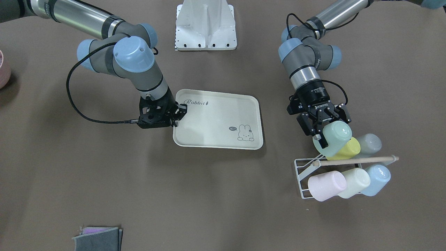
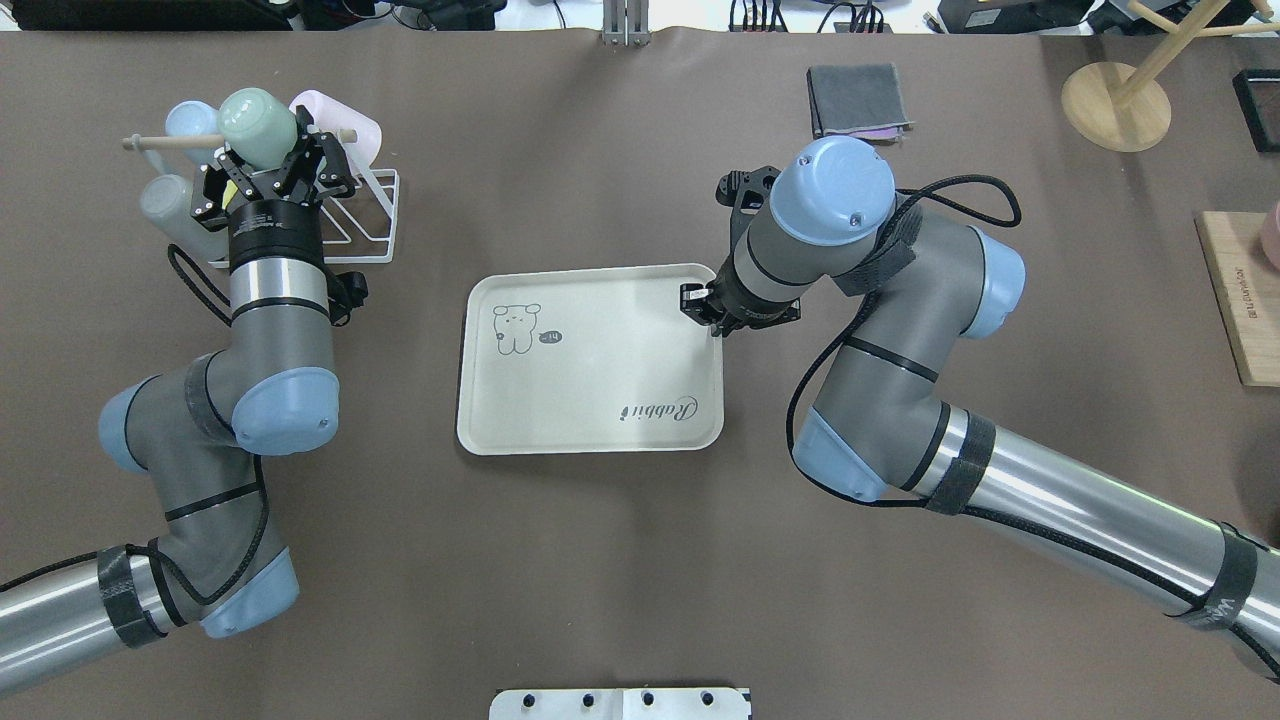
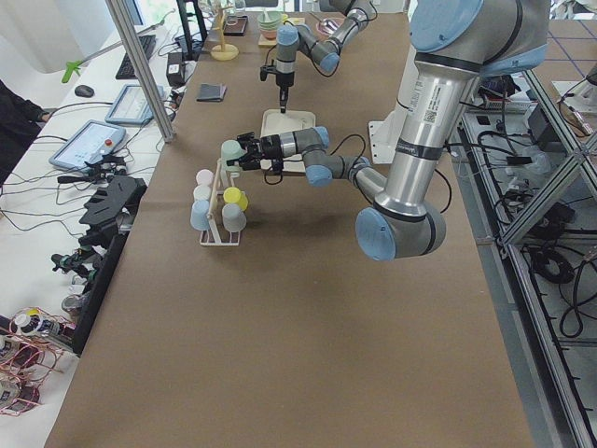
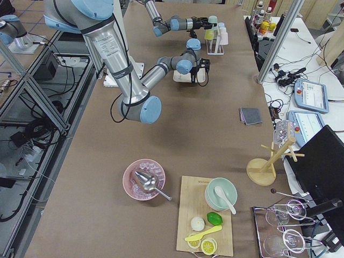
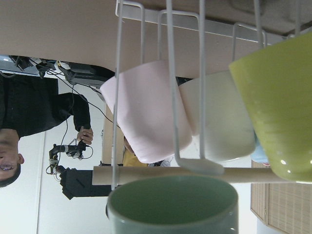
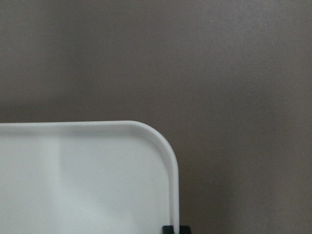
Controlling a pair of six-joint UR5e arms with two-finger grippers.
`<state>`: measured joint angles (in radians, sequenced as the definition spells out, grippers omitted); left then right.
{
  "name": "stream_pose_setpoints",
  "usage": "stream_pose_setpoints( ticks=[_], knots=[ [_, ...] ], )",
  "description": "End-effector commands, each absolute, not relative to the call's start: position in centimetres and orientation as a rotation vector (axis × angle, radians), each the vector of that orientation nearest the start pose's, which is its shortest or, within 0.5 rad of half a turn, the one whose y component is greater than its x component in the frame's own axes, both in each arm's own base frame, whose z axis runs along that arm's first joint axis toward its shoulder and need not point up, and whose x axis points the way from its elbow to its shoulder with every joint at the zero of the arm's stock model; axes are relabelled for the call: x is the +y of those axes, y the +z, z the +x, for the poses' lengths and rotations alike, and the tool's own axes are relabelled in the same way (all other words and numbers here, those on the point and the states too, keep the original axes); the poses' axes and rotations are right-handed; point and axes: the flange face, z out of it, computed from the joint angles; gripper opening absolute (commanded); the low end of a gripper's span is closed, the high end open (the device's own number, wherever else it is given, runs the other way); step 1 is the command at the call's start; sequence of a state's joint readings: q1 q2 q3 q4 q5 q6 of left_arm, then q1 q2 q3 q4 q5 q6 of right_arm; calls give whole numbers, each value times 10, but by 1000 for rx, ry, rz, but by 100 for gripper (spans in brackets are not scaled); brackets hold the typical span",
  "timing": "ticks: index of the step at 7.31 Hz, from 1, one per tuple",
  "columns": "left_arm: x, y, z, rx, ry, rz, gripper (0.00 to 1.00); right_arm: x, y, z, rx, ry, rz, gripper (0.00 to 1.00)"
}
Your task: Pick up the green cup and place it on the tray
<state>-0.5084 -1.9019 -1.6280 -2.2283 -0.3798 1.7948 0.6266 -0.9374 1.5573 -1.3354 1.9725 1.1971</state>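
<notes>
The green cup (image 1: 333,136) is held upside down in my left gripper (image 1: 325,130), just above the white wire rack (image 1: 301,177). It also shows in the overhead view (image 2: 257,113) and at the bottom of the left wrist view (image 5: 173,207). The cream tray (image 1: 217,120) with "Rabbit" script is held up by one corner at the table's middle (image 2: 590,360). My right gripper (image 1: 179,112) is at the tray's corner, shut on its rim. The right wrist view shows that rounded corner (image 6: 83,180) and a bit of both fingertips (image 6: 175,229).
The rack holds a yellow-green cup (image 1: 346,150), a grey cup (image 1: 370,143), a pink cup (image 1: 327,185), a cream cup (image 1: 355,182) and a blue cup (image 1: 377,178) under a wooden dowel (image 1: 355,160). A grey cloth (image 2: 857,98), a wooden stand (image 2: 1115,105) and a cutting board (image 2: 1240,295) lie on the robot's right side.
</notes>
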Motion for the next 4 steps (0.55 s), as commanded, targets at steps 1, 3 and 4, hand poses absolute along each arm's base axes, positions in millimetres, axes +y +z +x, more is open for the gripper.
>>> stream_pose_setpoints(
  ticks=[1,3,4],
  knots=[
    [-474,350,377,-1558,1625,568,2,-488,268,-523,-907,60,68,0],
    [-479,332,351,-1604,1600,547,3,-488,275,-524,-898,60,63,0],
    [-482,323,336,-1611,1579,557,3,-488,278,-526,-894,60,60,0]
  ],
)
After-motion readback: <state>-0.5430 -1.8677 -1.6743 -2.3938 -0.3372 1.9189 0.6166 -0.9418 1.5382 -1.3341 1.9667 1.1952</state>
